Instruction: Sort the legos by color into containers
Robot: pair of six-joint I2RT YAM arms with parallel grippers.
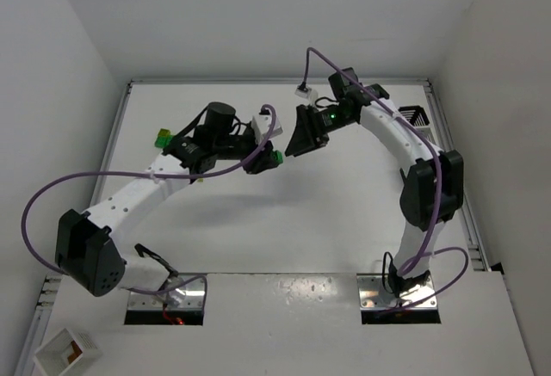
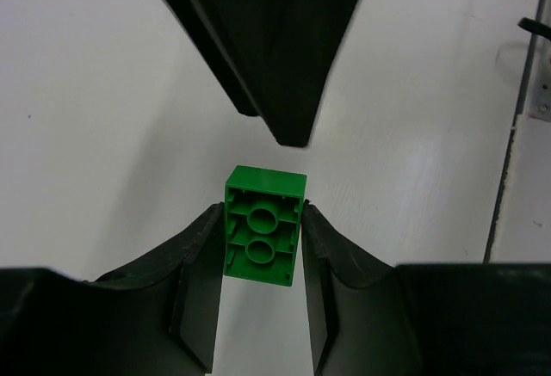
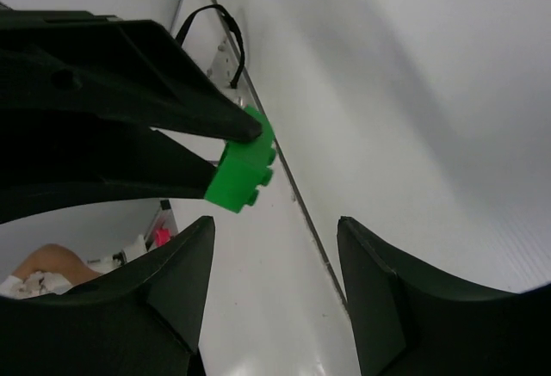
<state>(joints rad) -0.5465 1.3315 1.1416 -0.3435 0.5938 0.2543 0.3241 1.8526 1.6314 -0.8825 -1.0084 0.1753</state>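
A bright green lego (image 2: 263,225) is clamped between the two fingers of my left gripper (image 2: 261,247), hollow underside towards the camera. In the top view, this lego (image 1: 278,159) hangs above the middle of the table at the tip of the left gripper (image 1: 270,157). My right gripper (image 1: 296,145) faces it from the right, a short gap away. In the right wrist view, the right gripper (image 3: 275,251) is open and empty, and the held lego (image 3: 244,169) sits just beyond its fingertips. One black slatted container (image 1: 416,116) stands at the back right.
A bright green and a lime lego (image 1: 161,138) lie at the back left of the table. A white square box (image 1: 65,350) with a brown inside sits off the table at the near left. White walls enclose the table (image 1: 284,221) on three sides.
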